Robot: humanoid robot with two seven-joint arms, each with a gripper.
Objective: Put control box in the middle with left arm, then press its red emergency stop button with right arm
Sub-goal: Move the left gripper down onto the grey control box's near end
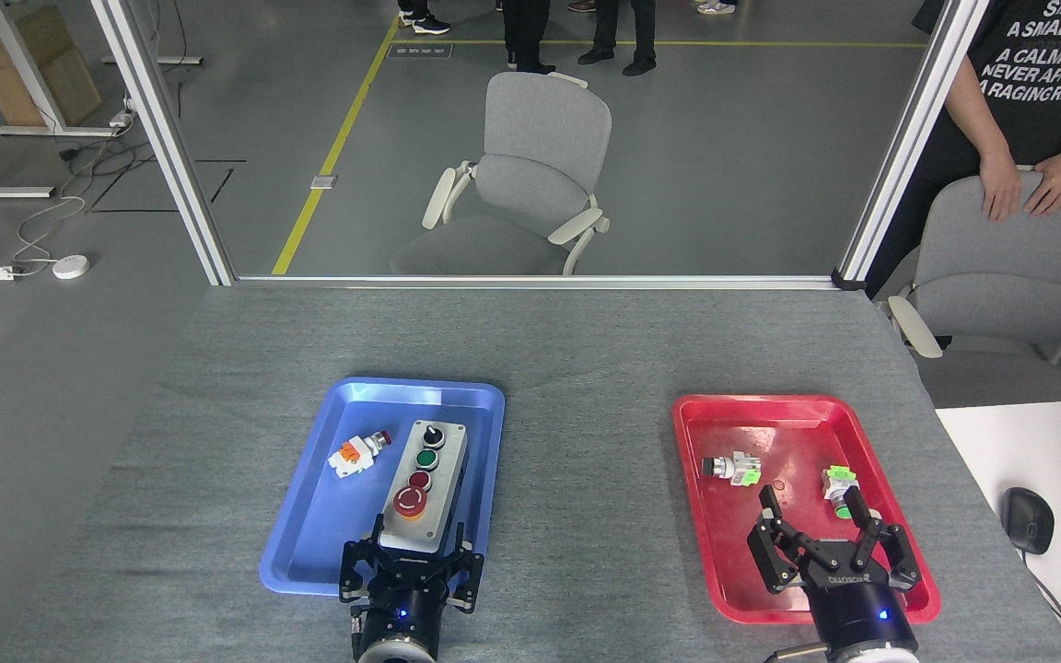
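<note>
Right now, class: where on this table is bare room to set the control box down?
Bare felt lies between the blue tray and red tray, and behind both trays. Crowded: the blue tray holds the control box; the red tray holds loose parts.

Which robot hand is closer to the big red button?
Left. The left gripper sits just below the red emergency stop button; the right gripper hovers over the red tray.

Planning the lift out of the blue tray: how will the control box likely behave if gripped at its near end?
The control box looks rigid, so probably no flexing. It is long, so an end grip by the left gripper may let the far end droop. Flat-based, it seems unlikely to roll.
</note>
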